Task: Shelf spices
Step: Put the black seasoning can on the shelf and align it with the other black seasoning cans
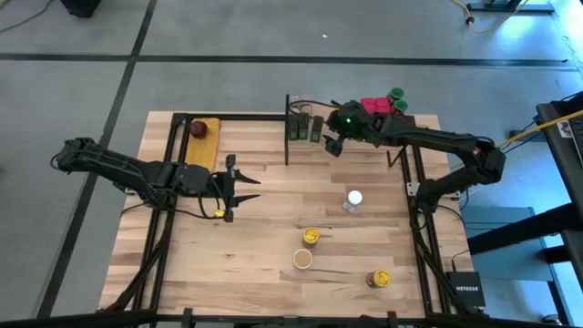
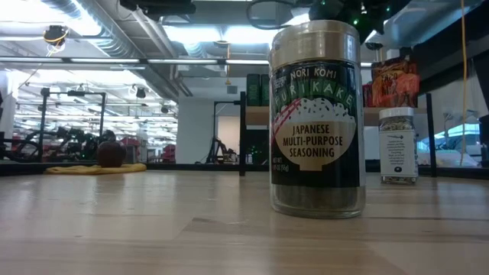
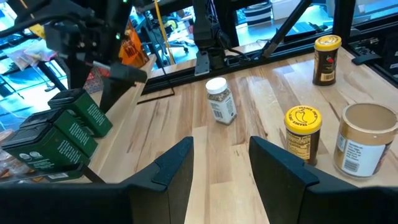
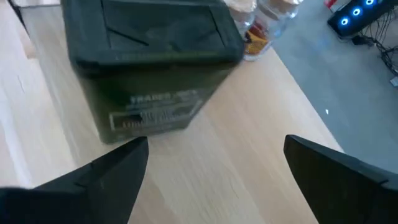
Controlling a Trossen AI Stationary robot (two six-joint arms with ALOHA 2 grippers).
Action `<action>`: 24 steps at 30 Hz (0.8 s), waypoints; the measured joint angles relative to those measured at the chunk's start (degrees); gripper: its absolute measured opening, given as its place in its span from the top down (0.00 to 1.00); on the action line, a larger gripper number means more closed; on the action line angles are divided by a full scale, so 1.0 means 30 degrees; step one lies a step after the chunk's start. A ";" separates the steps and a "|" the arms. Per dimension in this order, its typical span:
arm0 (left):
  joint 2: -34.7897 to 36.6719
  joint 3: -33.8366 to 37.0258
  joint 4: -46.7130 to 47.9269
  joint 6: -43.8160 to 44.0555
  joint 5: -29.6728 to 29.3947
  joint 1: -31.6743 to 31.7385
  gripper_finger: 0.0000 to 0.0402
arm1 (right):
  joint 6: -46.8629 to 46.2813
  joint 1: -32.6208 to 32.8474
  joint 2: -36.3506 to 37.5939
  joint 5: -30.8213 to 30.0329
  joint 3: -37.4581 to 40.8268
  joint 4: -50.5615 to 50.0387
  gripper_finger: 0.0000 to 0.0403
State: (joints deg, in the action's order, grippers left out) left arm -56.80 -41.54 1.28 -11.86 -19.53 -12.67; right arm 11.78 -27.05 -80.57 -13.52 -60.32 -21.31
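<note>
While our left gripper [image 1: 244,188] waits partly open over the tabletop [image 1: 273,246], our right gripper [image 4: 211,171] hovers with fingers apart over the shelf [image 4: 249,143] beside a dark tin [image 4: 152,65]. Four jars [image 1: 311,237] (lids white, yellow, tan) stand on the tabletop.

You have a dark red ball [image 1: 199,128] resting on a yellow pad [image 1: 208,139] at the far left corner of the surface [image 1: 264,246]. Below the near right corner sits a black box [image 1: 465,288], probably a router.
</note>
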 joint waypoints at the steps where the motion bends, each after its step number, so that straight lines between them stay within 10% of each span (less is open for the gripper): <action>1: 0.0004 0.0000 -0.0004 -0.0046 -0.0007 0.0003 0.63 | -0.0003 0.0007 -0.0111 0.0000 0.0040 0.0252 0.06; 24: 0.0005 0.0000 -0.0054 -0.0036 0.0000 0.0000 0.63 | 0.0062 0.0293 -0.0532 -0.1303 -0.0263 0.0978 0.06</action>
State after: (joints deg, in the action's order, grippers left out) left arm -56.78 -41.54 1.12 -11.97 -19.53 -12.67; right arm 11.97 -26.17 -82.17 -17.43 -61.11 -18.38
